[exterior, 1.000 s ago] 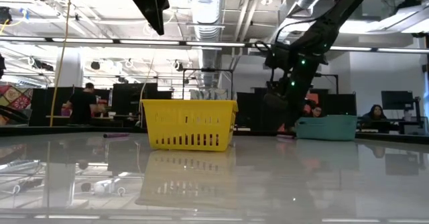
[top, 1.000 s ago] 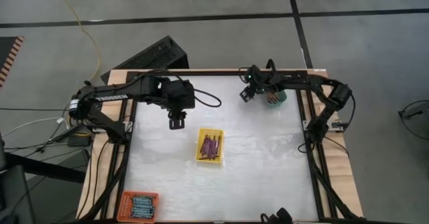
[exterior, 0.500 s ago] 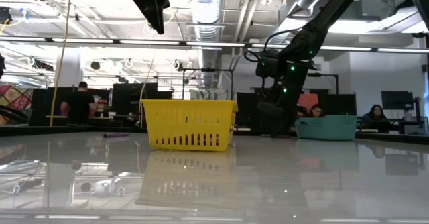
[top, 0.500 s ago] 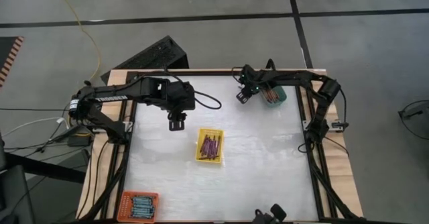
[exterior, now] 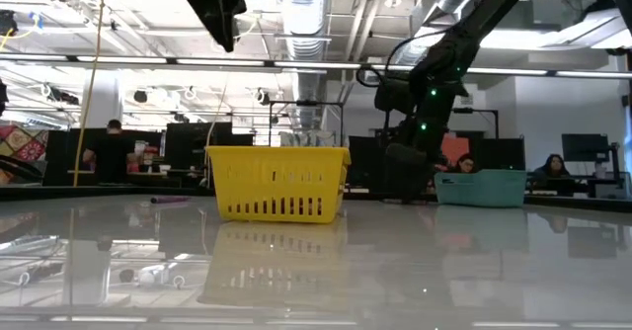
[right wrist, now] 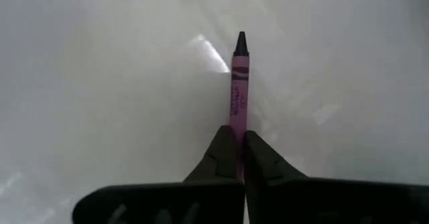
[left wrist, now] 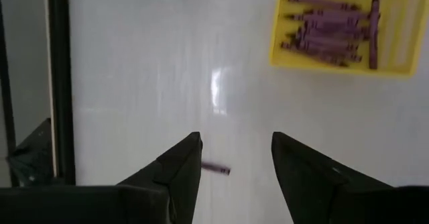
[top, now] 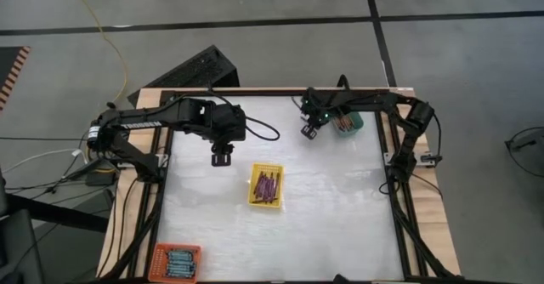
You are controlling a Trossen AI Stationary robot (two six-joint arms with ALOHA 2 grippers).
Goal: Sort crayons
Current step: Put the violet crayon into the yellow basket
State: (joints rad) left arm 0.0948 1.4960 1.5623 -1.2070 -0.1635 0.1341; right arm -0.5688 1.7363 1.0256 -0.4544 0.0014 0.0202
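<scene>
My right gripper (right wrist: pixel 236 158) is shut on a purple crayon (right wrist: pixel 239 83). It stands just left of the teal tray (top: pixel 348 123), which holds reddish crayons. My left gripper (left wrist: pixel 234 163) hangs open above the table at the far left. A loose purple crayon (left wrist: pixel 216 168) lies flat on the table below the gap between its fingers. The yellow tray (top: pixel 265 185) at mid-table holds several purple crayons. The orange tray (top: pixel 176 261) at the near left corner holds bluish ones. My right gripper pinches the purple crayon's blunt end (right wrist: pixel 238 125) between its two fingertips (right wrist: pixel 224 150). The crayon lies along the fingers and sticks out ahead of them, with its dark tip (right wrist: pixel 241 41) pointing away. Whether the tip touches the table, I cannot tell.
The white tabletop (top: pixel 331 207) has free room to the right of the yellow tray. A dark frame rail (top: pixel 399 207) runs along the table's right edge, and another (left wrist: pixel 57 83) along its left. People sit in the room beyond the table.
My right gripper has drawn away from the teal tray, toward the table's left edge and a little toward the near edge.
</scene>
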